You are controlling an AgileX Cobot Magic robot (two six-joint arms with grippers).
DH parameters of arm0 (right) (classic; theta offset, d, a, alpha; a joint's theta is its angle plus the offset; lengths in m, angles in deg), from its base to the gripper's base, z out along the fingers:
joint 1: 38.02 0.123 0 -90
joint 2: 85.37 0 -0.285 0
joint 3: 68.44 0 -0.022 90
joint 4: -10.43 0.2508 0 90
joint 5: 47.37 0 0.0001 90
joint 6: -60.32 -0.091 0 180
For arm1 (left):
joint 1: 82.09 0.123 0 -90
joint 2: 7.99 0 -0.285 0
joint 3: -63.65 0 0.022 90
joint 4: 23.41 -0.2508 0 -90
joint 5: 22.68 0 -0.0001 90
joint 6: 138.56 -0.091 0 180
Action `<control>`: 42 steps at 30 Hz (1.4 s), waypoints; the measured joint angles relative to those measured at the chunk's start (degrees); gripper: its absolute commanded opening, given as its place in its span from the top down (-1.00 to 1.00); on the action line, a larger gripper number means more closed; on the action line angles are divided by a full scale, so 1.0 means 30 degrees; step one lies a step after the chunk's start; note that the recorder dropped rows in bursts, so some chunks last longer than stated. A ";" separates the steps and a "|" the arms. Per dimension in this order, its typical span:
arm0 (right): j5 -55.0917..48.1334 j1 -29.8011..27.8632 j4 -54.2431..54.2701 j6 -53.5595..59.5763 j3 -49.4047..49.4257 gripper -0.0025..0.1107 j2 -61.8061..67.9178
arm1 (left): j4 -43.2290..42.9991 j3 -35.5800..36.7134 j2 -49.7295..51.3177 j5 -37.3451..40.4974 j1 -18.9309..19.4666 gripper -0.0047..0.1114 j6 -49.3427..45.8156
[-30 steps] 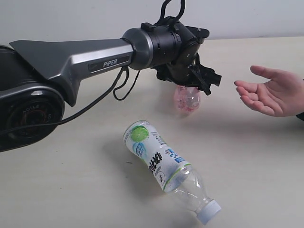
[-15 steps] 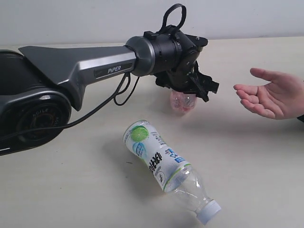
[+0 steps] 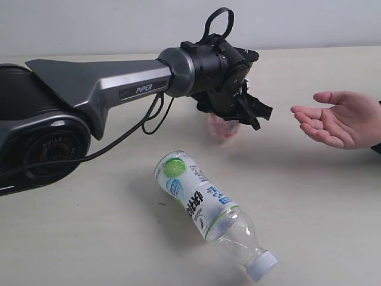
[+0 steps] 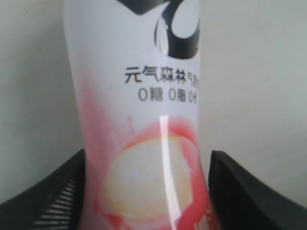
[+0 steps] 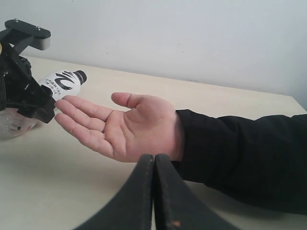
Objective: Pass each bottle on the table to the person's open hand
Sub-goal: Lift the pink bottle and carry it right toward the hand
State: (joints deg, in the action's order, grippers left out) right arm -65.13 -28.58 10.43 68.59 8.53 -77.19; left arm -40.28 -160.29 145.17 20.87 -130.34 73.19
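Observation:
My left gripper (image 3: 233, 117) is shut on the pink bottle (image 3: 222, 128) and holds it on the table (image 3: 89, 238), left of the person's open hand (image 3: 336, 119). The bottle's pink and white label (image 4: 139, 120) fills the left wrist view, with a black finger (image 4: 53, 196) on each side. The right wrist view shows the palm (image 5: 124, 127) close ahead, the bottle's black cap (image 5: 80, 75) just beyond the fingertips, and my right gripper (image 5: 154, 159) shut with nothing in it. The lime-pictured bottle (image 3: 199, 199) lies on its side on the table.
The left arm's grey link (image 3: 101, 83) and a black cable loop (image 3: 152, 116) stretch across the left half of the exterior view. A dark sleeve (image 5: 240, 153) runs off to the right behind the palm. A pale wall (image 3: 119, 24) borders the table's far edge.
My left wrist has rolled and drawn the pink bottle slightly left and further under the gripper. The hand has barely shifted. The lime-pictured bottle has not moved.

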 measured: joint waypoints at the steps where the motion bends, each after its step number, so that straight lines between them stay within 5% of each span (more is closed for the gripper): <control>1: 0.0000 0.0000 0.0000 0.0000 0.0000 0.96 0.0000 | 0.0000 0.0000 0.0000 0.0096 0.0000 0.92 0.0000; 24: 0.0000 0.0000 0.0000 0.0000 0.0000 0.96 0.0000 | -0.0302 -0.0009 -0.3109 0.3144 -0.0385 0.92 -0.0383; 37: 0.0000 0.0000 0.0000 0.0000 0.0000 0.96 0.0000 | -0.0778 -0.0009 -0.4667 0.5241 -0.2706 0.92 -0.0162; 42: 0.0000 0.0000 0.0000 0.0000 0.0000 0.96 0.0000 | -0.1681 -0.0009 -0.4914 0.5852 -0.4536 0.92 0.1758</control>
State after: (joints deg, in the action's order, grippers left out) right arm -65.13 -28.58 10.43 68.59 8.53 -77.19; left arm -45.32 -160.32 130.42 38.43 -143.94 78.46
